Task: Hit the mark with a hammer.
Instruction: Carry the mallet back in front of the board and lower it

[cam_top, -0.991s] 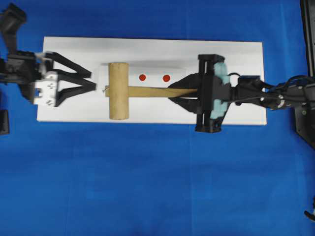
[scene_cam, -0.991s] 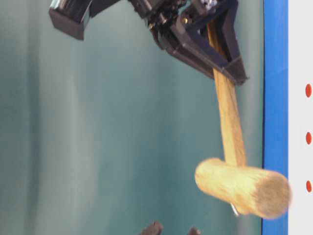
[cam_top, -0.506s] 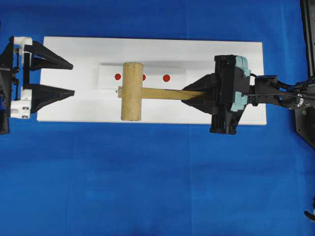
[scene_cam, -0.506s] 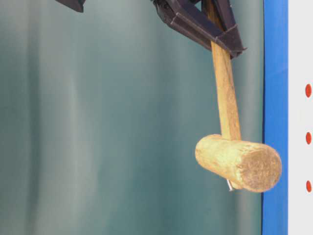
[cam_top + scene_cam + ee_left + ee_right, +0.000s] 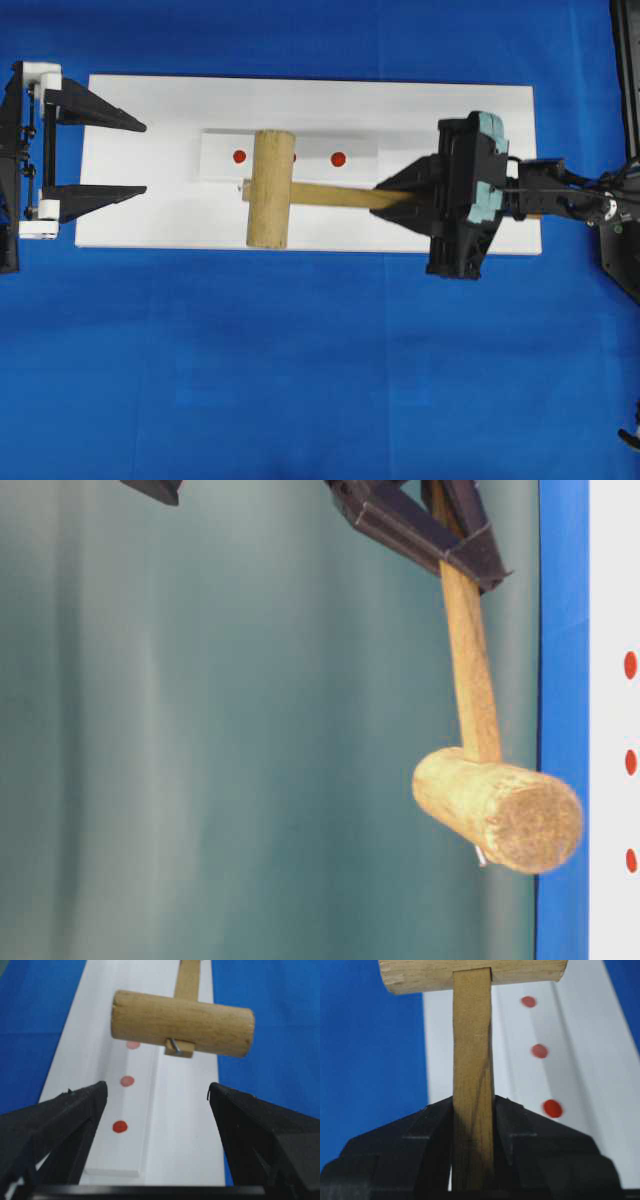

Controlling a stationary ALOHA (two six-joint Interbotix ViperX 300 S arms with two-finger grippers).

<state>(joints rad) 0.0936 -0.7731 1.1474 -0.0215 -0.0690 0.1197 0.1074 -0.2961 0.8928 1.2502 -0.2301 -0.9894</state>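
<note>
Your hammer (image 5: 270, 189) is a pale wooden mallet: a thick round head with rough, fibrous end grain, and a long flat handle of slightly darker wood with square edges. From the left wrist camera you can see the handle's end poking through the head, with a small metal pin in it.

Your right gripper (image 5: 398, 197) is clenched on the handle near its far end, the black fingers (image 5: 427, 1125) pressing both flat sides. The table-level view shows the hammer lifted clear of the white board (image 5: 480, 110), head hanging lowest.

From overhead, the head crosses the middle of the board, nearer its left end, and lies over a raised white strip (image 5: 220, 157) that carries three red dots in a row. The head covers most of the middle dot (image 5: 293, 157); one dot (image 5: 239, 156) shows toward the board's left end, another (image 5: 338, 158) toward its right.

Your left gripper (image 5: 140, 158) sits at the board's left edge with its jaws spread wide, grasping nothing, well apart from the hammer head.

No containers are in view.
</note>
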